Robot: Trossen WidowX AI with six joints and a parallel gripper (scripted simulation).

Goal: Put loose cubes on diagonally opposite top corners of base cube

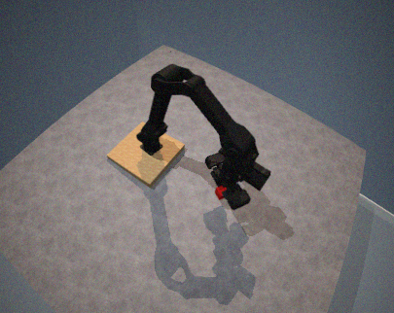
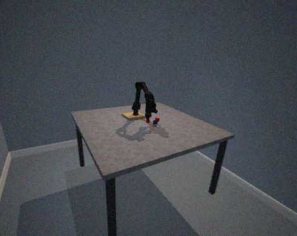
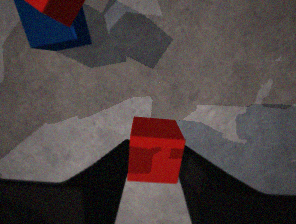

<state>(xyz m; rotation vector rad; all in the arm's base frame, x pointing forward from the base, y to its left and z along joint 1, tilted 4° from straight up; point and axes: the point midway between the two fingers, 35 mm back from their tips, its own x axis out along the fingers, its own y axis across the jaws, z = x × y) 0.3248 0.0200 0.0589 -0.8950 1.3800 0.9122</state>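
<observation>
My gripper (image 3: 153,147) is shut on a red cube (image 1: 220,192) (image 2: 147,121) (image 3: 155,160), with a dark finger on each side of it. Whether the cube touches the table or hangs just above it is hard to tell. The blue base cube (image 2: 155,122) (image 3: 47,30) stands apart from the gripper, at the upper left of the wrist view. A second red cube (image 2: 157,119) (image 3: 64,11) sits on top of the blue cube, over one corner, partly cut off by the frame edge. In the top view the arm hides the blue cube and the second red cube.
The arm stands on a wooden board (image 1: 151,175) (image 2: 128,117) on the grey table (image 1: 76,204) (image 2: 119,157). The blue cube with the red cube on it is the nearest obstacle beside the gripper. Shadows of the arm lie across the table.
</observation>
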